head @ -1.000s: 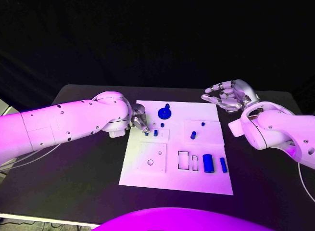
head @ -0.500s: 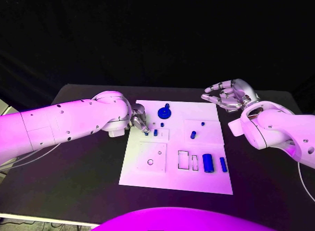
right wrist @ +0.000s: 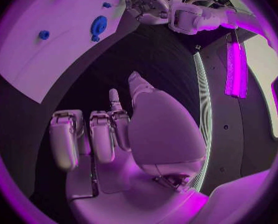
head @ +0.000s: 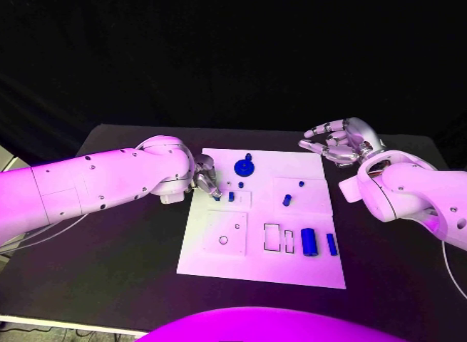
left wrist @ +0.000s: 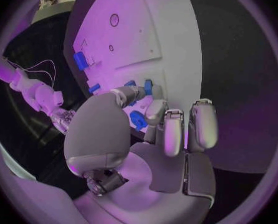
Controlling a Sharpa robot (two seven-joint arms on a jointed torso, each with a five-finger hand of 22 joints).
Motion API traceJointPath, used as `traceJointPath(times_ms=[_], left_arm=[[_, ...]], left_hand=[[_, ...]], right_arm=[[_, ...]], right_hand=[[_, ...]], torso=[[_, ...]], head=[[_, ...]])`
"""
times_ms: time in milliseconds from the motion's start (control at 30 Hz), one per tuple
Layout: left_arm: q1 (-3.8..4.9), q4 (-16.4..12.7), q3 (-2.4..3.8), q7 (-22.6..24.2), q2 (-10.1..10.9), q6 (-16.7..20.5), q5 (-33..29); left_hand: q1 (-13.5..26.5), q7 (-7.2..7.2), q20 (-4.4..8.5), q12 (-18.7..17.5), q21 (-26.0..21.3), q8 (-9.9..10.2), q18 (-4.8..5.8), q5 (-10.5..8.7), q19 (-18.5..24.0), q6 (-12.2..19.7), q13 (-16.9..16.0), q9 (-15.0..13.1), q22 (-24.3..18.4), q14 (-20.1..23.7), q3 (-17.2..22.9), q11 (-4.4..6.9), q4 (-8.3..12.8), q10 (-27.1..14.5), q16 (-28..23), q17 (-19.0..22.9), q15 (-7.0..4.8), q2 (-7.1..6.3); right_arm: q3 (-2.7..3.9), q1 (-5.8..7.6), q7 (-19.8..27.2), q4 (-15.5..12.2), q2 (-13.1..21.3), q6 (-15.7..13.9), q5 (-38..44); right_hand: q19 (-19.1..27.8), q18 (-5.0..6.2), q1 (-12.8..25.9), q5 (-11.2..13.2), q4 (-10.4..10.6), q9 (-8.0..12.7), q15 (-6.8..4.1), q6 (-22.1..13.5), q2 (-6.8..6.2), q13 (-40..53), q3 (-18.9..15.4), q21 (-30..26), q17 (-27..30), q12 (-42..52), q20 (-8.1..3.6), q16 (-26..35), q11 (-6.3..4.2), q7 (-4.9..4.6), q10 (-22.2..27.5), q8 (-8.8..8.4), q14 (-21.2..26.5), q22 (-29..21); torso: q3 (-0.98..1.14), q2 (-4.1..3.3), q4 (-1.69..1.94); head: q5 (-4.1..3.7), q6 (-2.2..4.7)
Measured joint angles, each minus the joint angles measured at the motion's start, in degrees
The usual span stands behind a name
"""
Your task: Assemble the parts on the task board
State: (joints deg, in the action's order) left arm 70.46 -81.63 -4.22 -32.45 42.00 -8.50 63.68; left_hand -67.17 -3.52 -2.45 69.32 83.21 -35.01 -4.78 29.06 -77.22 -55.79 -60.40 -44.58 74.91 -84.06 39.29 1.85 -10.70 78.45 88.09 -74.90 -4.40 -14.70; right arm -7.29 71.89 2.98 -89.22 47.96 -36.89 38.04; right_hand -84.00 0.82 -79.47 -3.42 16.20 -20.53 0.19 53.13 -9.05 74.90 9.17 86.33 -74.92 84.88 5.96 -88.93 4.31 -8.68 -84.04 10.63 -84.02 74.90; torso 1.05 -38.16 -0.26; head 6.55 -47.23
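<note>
The task board (head: 261, 246) is laid flat mid-surface with the blue parts (head: 309, 241) scattered on it. The left hand (head: 205, 178) is parked at the board's left edge, fingertips (left wrist: 131, 92) on a small blue part (left wrist: 148, 87), though an actual grip can't be made out. The right hand (head: 338, 142) is held off the far right corner, fingers loosely spread, nothing in it.

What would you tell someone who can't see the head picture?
Two white robot arms reach over a black table with a white rectangular task board. The left silver hand touches its left edge beside small blue plastic parts; the right silver hand hovers empty.
</note>
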Motion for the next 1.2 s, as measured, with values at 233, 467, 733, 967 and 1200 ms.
traceJointPath(times_ms=[233,467,733,967,1200], left_arm=[[-0.1,0.0,-0.02,0.0,-0.1,0.5,0.3],[-0.15,0.0,-0.06,-0.1,-0.1,0.9,0.4],[-0.18,0.1,-0.08,-0.1,-0.2,0.9,0.0],[-0.28,0.2,-0.19,-0.1,-0.2,0.7,-0.7],[-0.27,0.4,-0.16,-0.1,-0.2,0.6,-1.2]], left_hand=[[0.3,0.1,-0.01,0.3,0.0,-0.1,0.91,1.25,-0.4,-0.1,-0.6,0.1,0.0,0.0,-0.2,0.2,0.2,0.2,0.2,0.0,0.0,-0.17],[0.7,0.38,0.19,0.4,0.2,-0.1,0.91,1.74,-0.6,-0.6,-0.9,0.2,0.0,0.0,-0.2,0.18,0.2,0.6,0.2,0.0,0.0,-0.49],[1.9,0.39,0.19,0.7,0.2,-0.2,0.9,1.74,-0.6,-0.8,-1.6,0.2,0.0,0.0,-0.4,0.29,0.4,1.1,0.2,0.0,0.0,0.28],[4.6,1.93,-0.02,1.2,0.2,-1.1,0.9,0.85,-0.8,-2.1,-2.2,0.7,0.0,0.0,-0.4,0.89,3.7,1.8,0.2,0.0,-0.42,0.36],[6.1,2.66,-0.02,1.2,-0.1,-1.0,0.9,0.52,-0.8,-2.4,-2.3,1.7,0.0,0.0,-1.6,0.89,4.5,1.8,0.2,0.0,-0.82,0.73]], right_arm=[[0.0,-0.03,0.0,0.0,0.0,0.0,0.0],[0.0,-0.05,0.0,0.0,0.0,0.0,0.0],[0.0,-0.05,0.0,0.0,0.1,0.0,0.0],[0.0,-0.06,0.0,0.0,0.1,0.0,0.0],[0.0,-0.06,0.0,0.0,0.2,0.0,0.0]], right_hand=[[0.0,0.0,0.0,0.0,0.0,0.0,0.0,0.0,0.0,0.0,0.0,0.0,0.0,0.0,0.0,0.0,0.0,0.0,0.0,0.0,0.0,0.0],[0.0,0.0,0.0,0.0,0.0,0.0,0.0,0.0,0.0,0.0,0.0,0.0,0.0,0.0,0.0,0.0,0.0,0.0,0.0,0.0,0.0,0.0],[0.0,0.0,0.0,0.0,0.0,0.0,0.0,0.0,0.0,0.0,0.0,0.0,0.0,0.0,0.0,0.0,0.0,0.0,0.0,0.0,0.0,0.0],[0.0,0.0,0.0,0.0,-0.2,0.0,0.0,-0.2,0.0,0.0,-0.2,-0.3,0.0,0.0,0.0,0.0,0.0,-0.2,0.0,0.0,0.0,0.0],[0.0,0.0,0.0,0.0,0.0,0.0,0.0,-0.2,0.0,0.0,-0.3,-0.3,0.0,0.0,0.0,0.0,0.0,-0.19,0.0,0.0,0.0,0.0]], torso=[[0.03,-0.01,-0.03],[0.07,-0.03,-0.07],[0.13,-0.04,-0.09],[0.12,-0.03,-0.09],[0.1,-0.03,-0.03]], head=[[0.05,0.03],[0.03,-0.06],[-0.09,-0.15],[-0.12,-0.19],[-0.16,-0.13]])
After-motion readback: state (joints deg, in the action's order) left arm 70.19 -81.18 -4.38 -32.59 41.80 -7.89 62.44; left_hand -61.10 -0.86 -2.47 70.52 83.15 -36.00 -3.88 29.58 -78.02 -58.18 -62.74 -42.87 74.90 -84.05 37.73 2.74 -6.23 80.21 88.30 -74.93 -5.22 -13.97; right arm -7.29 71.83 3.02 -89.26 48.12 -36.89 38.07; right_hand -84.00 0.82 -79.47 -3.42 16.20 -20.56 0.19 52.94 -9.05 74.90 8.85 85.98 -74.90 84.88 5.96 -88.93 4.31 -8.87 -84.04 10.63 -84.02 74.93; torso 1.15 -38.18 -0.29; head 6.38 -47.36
